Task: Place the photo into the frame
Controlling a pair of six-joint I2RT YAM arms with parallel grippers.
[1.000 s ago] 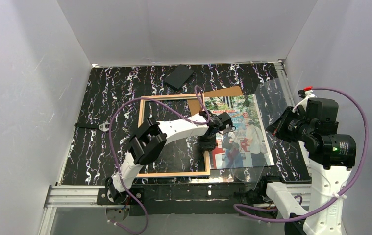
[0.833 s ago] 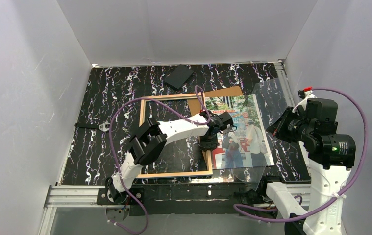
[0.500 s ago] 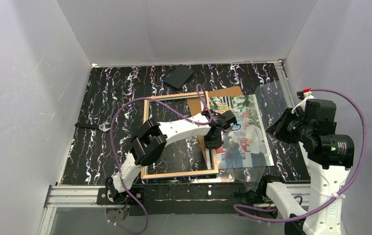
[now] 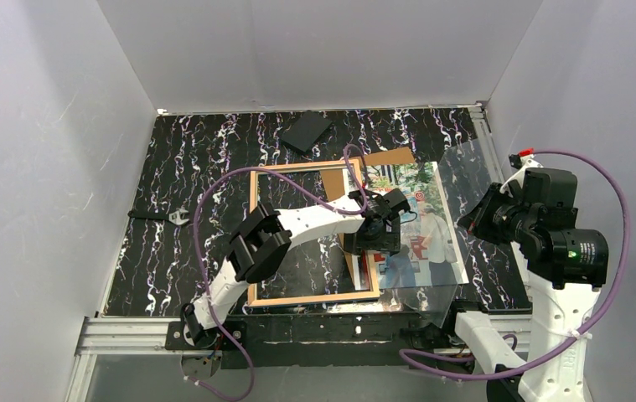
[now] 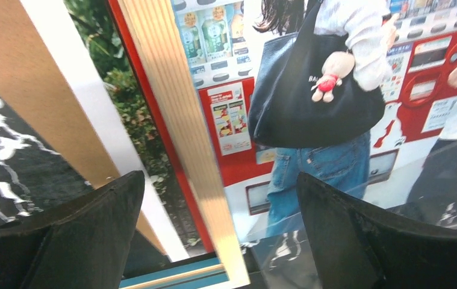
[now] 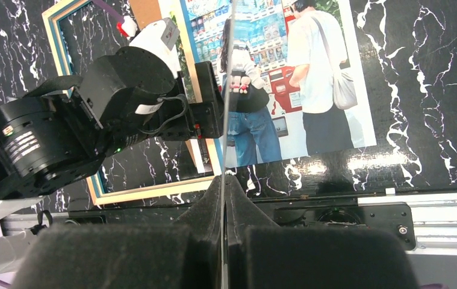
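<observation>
The frame (image 4: 253, 243) lies flat on the table, tan wood face up. Its right rail (image 5: 177, 120) rests across the left part of the photo (image 4: 431, 234), which lies face up showing people at red vending machines. My left gripper (image 4: 379, 234) hovers open just above that rail, one finger on each side and nothing between them (image 5: 220, 180). My right gripper (image 6: 223, 180) is shut on the upper edge of a clear pane (image 4: 465, 167), held upright on edge above the photo's right side (image 6: 328, 72).
A brown backing board (image 4: 381, 159) pokes out from under the photo's far edge. A small black slab (image 4: 307, 131) lies at the back. A small metal piece (image 4: 176, 218) sits at the left. White walls enclose the table; an aluminium rail (image 4: 130, 331) runs along the front.
The frame slid to the right with my left gripper until its right rail lay over the photo. The left gripper then opened and let go of the rail. The right arm stayed still.
</observation>
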